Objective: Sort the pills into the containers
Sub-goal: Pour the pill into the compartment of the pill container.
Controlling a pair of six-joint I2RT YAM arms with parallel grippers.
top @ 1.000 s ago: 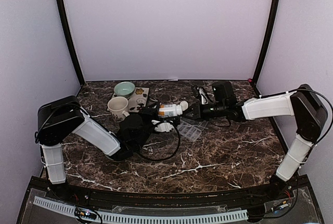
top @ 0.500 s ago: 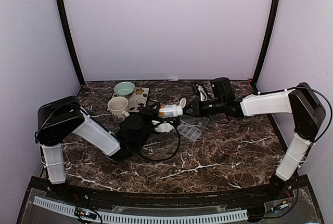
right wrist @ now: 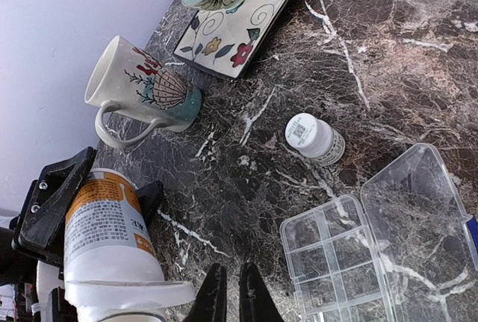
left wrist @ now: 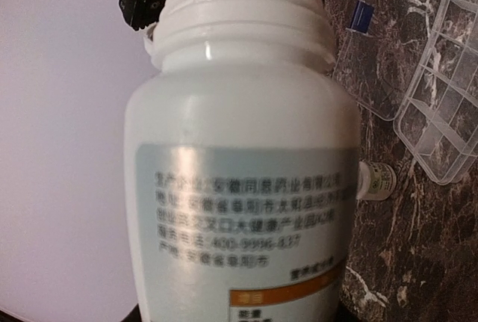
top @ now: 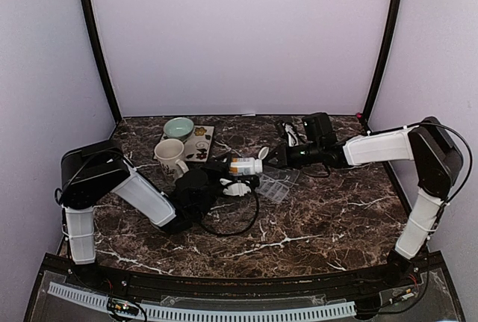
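A white bottle, its threaded neck uncapped, fills the view, and to its right on the marble table lie a clear pill box with its lid open and a small white-capped bottle.

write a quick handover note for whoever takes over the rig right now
Left tool: shut on the big white pill bottle, held on its side, flip cap open.
Right tool: fingers nearly together, holding nothing, close to that cap.
Organiser box: on the table, lid laid open, visible compartments empty. A small white-capped bottle stands beside it.
Done: bottle and box opened.
Left: all the sorting; no pills are visible anywhere.
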